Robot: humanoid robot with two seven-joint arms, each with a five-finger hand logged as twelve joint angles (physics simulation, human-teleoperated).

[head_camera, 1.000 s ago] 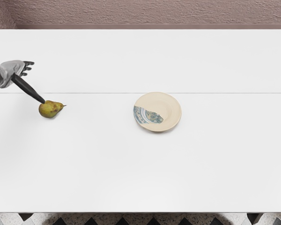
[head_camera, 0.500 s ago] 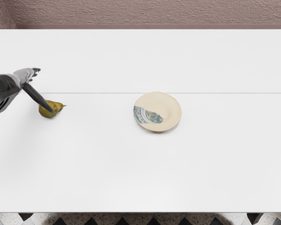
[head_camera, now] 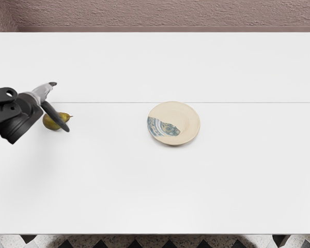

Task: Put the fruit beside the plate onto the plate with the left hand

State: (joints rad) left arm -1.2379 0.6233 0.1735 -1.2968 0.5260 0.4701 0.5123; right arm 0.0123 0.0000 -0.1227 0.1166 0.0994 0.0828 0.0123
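SIM LAB: the robot's left hand (head_camera: 37, 103) hangs over a pear (head_camera: 63, 117) lying on the white table (head_camera: 155, 181), well left of the plate (head_camera: 188, 118). The fingers (head_camera: 46, 88) are extended, not curled – one dark digit crosses in front of the fruit, and whether it touches can't be told. Nothing is gripped yet.

The job now looks like the grasp. Done well, the hand should settle lower w/ digits on opposite sides of the pear's fat body, not its stem end, then close evenly – a one-sided push would prob. roll it away. Lift only once the hold is firm.
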